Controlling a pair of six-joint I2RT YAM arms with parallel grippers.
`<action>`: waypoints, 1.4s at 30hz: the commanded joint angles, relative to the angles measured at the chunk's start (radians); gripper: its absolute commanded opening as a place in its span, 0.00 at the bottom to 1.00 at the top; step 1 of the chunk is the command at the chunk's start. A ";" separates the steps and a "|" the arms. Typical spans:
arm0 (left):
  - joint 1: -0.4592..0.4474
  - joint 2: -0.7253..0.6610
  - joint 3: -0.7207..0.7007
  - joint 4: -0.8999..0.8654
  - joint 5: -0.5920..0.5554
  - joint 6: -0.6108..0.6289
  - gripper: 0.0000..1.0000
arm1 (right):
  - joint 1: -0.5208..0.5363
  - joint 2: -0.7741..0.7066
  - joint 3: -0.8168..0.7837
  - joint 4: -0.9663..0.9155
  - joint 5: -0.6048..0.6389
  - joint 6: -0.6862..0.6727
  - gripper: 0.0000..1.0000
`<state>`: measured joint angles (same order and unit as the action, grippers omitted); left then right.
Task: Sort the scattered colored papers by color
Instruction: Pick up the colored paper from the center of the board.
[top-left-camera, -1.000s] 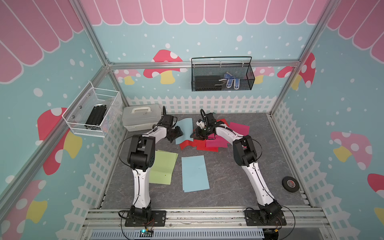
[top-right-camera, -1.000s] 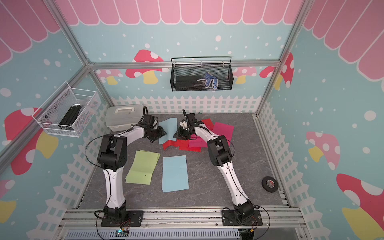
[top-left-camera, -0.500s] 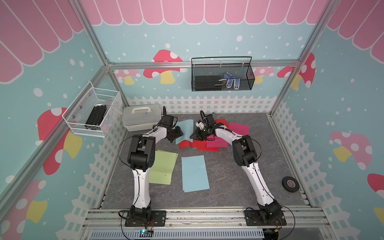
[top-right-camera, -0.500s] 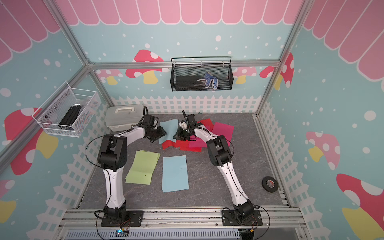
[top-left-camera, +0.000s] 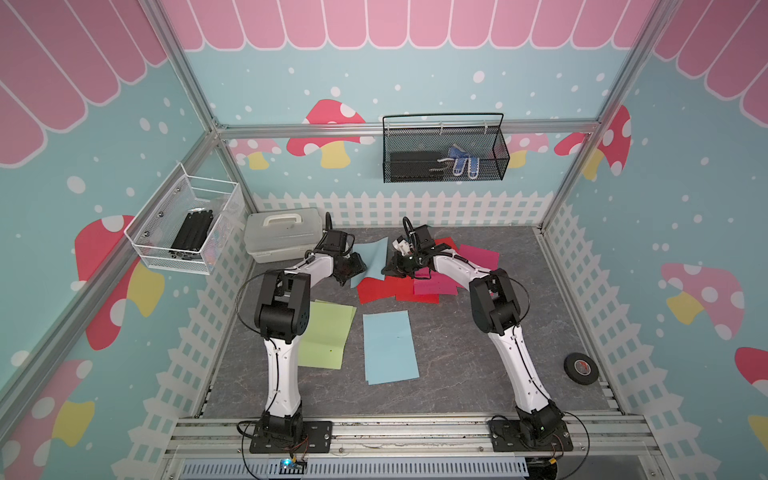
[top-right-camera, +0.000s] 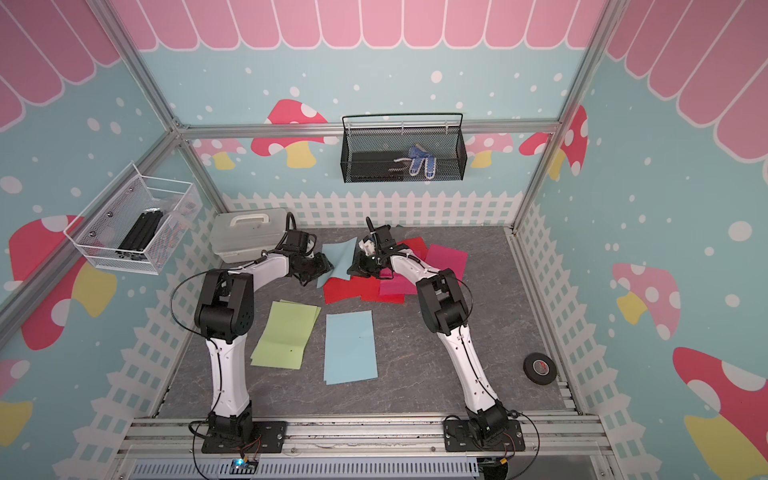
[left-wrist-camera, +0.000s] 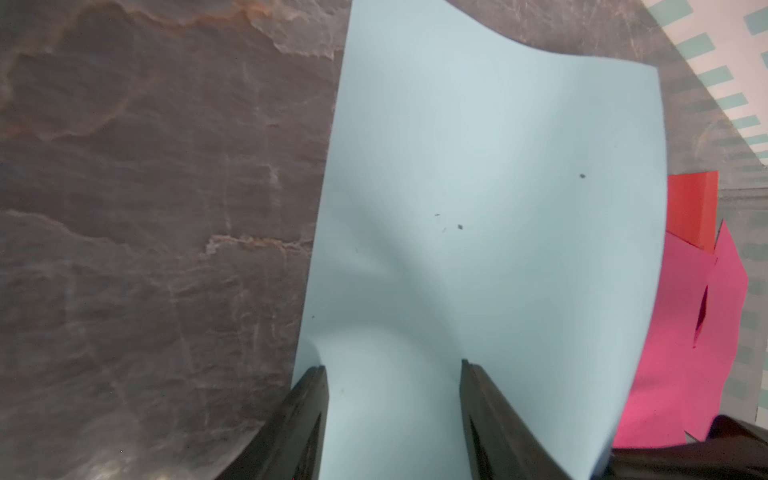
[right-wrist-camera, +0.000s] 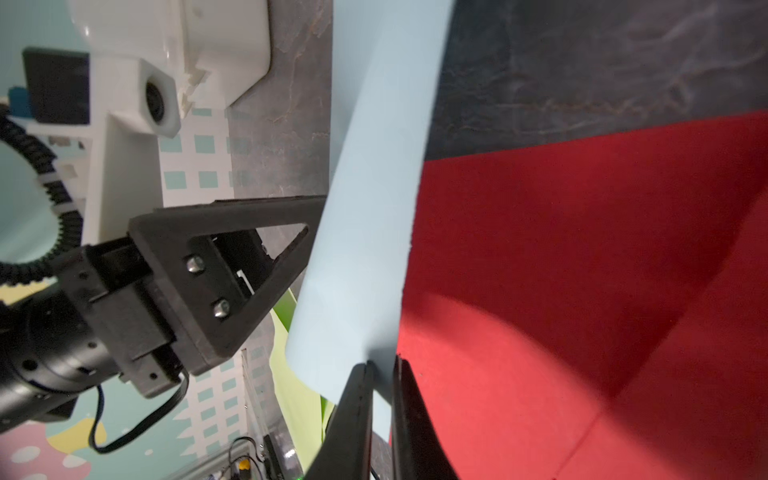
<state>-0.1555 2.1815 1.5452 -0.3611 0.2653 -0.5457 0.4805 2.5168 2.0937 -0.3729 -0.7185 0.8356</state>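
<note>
A light blue paper (top-left-camera: 372, 255) stands curled up off the mat at the back, between my two grippers. My right gripper (right-wrist-camera: 382, 362) is shut on its edge (right-wrist-camera: 374, 208), over a red paper (right-wrist-camera: 582, 270). My left gripper (left-wrist-camera: 392, 368) is open, and the same blue sheet (left-wrist-camera: 498, 187) lies between and under its fingers. Red papers (top-left-camera: 376, 289) and magenta-pink papers (top-left-camera: 432, 284) overlap in a pile below the right gripper (top-left-camera: 392, 268). Nearer the front, light green papers (top-left-camera: 326, 332) lie stacked beside a flat light blue paper (top-left-camera: 388, 347).
A white lidded box (top-left-camera: 282, 239) sits at the back left, close behind the left arm. A black tape roll (top-left-camera: 580, 368) lies at the front right. A white fence borders the mat. Wire baskets (top-left-camera: 444, 153) (top-left-camera: 187, 226) hang on the walls.
My right gripper has closed on the edge of the raised light blue paper. Both arms have stayed almost where they were, and the left gripper's opening is unchanged.
</note>
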 joint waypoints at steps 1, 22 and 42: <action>0.004 0.062 -0.063 -0.138 -0.030 -0.014 0.55 | 0.004 -0.040 -0.014 0.024 -0.009 0.009 0.03; 0.043 -0.101 -0.069 -0.010 0.008 0.003 0.59 | 0.004 -0.092 -0.046 0.038 -0.039 0.002 0.00; 0.042 -0.050 -0.125 0.050 0.073 -0.057 0.60 | -0.003 -0.040 -0.042 0.044 -0.067 0.032 0.00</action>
<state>-0.1154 2.1086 1.4437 -0.3229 0.3218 -0.5838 0.4793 2.4649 2.0586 -0.3355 -0.7685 0.8509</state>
